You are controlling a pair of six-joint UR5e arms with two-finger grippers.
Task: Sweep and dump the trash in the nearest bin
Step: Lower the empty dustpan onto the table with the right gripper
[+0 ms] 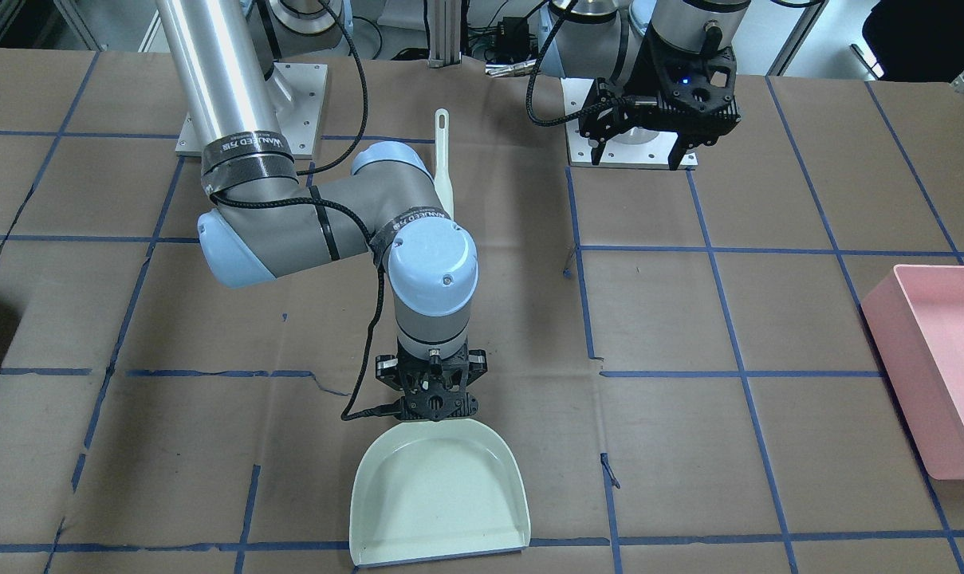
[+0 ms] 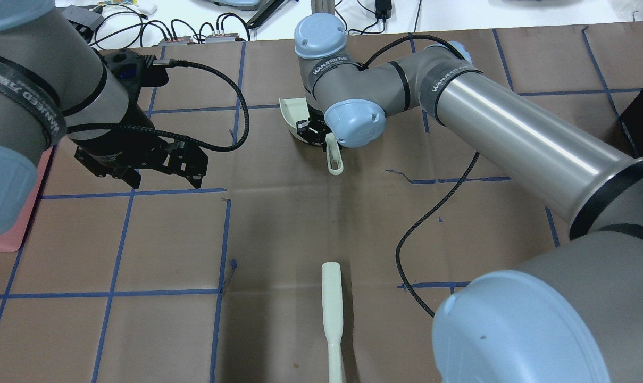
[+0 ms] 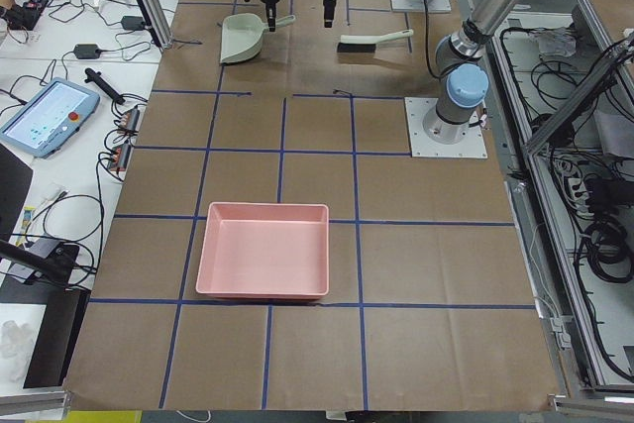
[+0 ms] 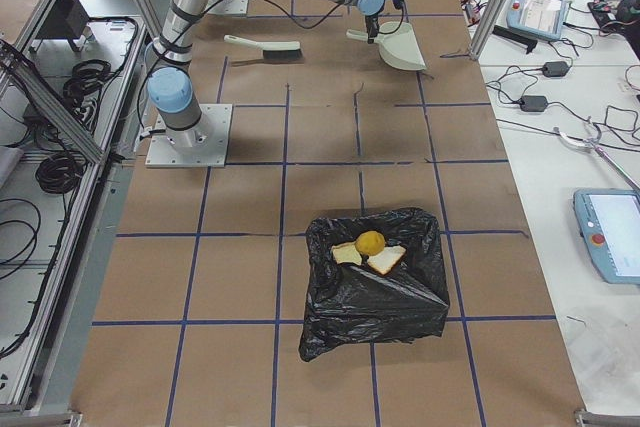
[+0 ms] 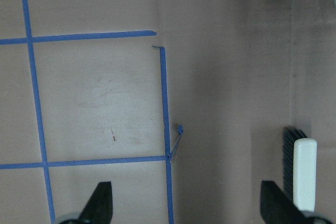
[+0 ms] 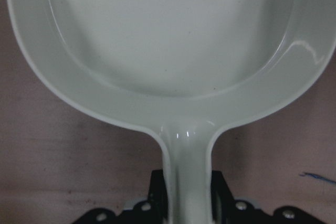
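Found the right gripper [image 1: 438,405] closed on the dustpan handle [image 6: 186,182], with the handle running straight back between the jaws in the wrist view. Noted the dustpan [image 1: 438,494] flat on the paper-covered table [image 1: 769,319] just ahead of that gripper, mouth facing away from the robot, pan bare inside. Logged the left gripper [image 1: 637,158] spread open and holding nothing, hovering well off to the side; spotted the brush [image 2: 332,303] lying loose on the table behind the right gripper, toward the robot. Located the trash far from both grippers, out toward the table end on the right arm's side: yellow lump [image 4: 370,243] and two bread pieces [image 4: 347,254] resting on top of the black bin bag [image 4: 375,297]. Marked a pink tray [image 3: 263,250] at the opposite end, beyond the left gripper. Judged the dumping done and the step in hand as parking the dustpan. To do it well: confirm the pan base sits fully on the paper before letting go, open the jaws evenly so the handle does not twist, then lift straight up clear of the handle before swinging away. Watch the cable near the wrist against the pan rim.
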